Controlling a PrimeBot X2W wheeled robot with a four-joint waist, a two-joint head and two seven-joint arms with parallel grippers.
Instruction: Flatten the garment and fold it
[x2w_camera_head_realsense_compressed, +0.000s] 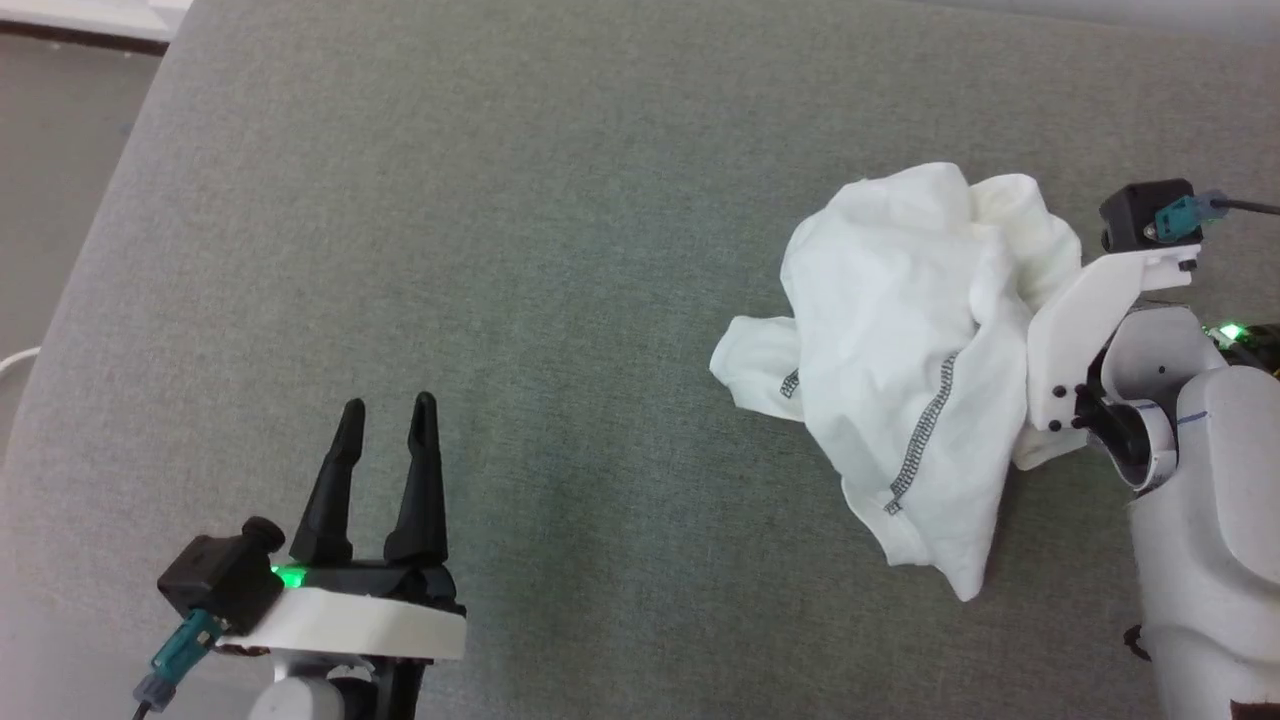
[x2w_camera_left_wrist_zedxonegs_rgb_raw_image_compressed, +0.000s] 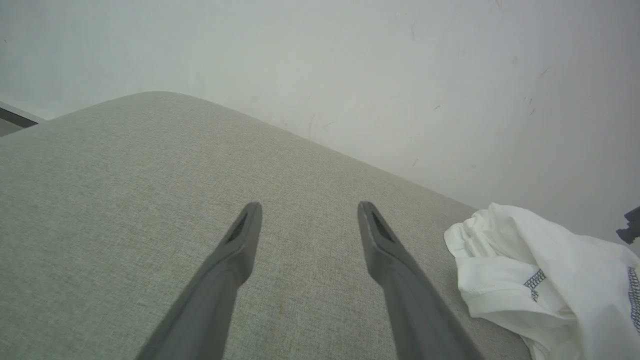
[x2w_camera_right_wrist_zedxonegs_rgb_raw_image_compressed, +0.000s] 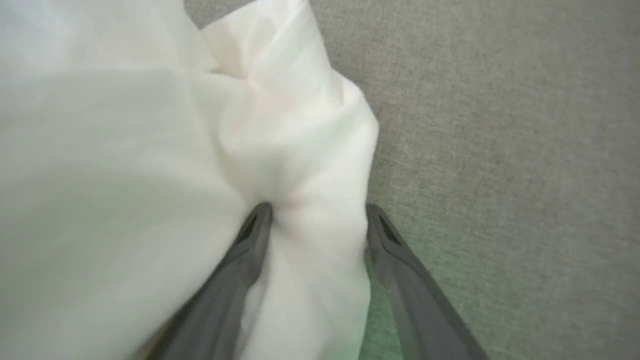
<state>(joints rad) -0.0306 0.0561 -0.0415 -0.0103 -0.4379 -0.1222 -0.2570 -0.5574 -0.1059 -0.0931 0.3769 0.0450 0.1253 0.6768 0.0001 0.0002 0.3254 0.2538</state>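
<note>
Head view: garment (x2w_camera_head_realsense_compressed: 900, 370) crumpled at 3 o'clock on grey cushion (x2w_camera_head_realsense_compressed: 500, 250), not yet flattened.
R gripper (x2w_camera_right_wrist_zedxonegs_rgb_raw_image_compressed: 318, 207) spread wide, a fold betw. its fingers, unclenched; it should close low on one layer, then lift. L gripper (x2w_camera_head_realsense_compressed: 388, 402), 7 o'clock, released, empty. No readable label or logo; just zigzag stitching (x2w_camera_head_realsense_compressed: 925, 425).

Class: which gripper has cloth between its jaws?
The right gripper: crumpled white thin-fabric shirt lies between its open jaws; the left gripper spans bare grey upholstery.

Head camera overlooks the garment (x2w_camera_head_realsense_compressed: 900, 370); both wrists share it.
</note>
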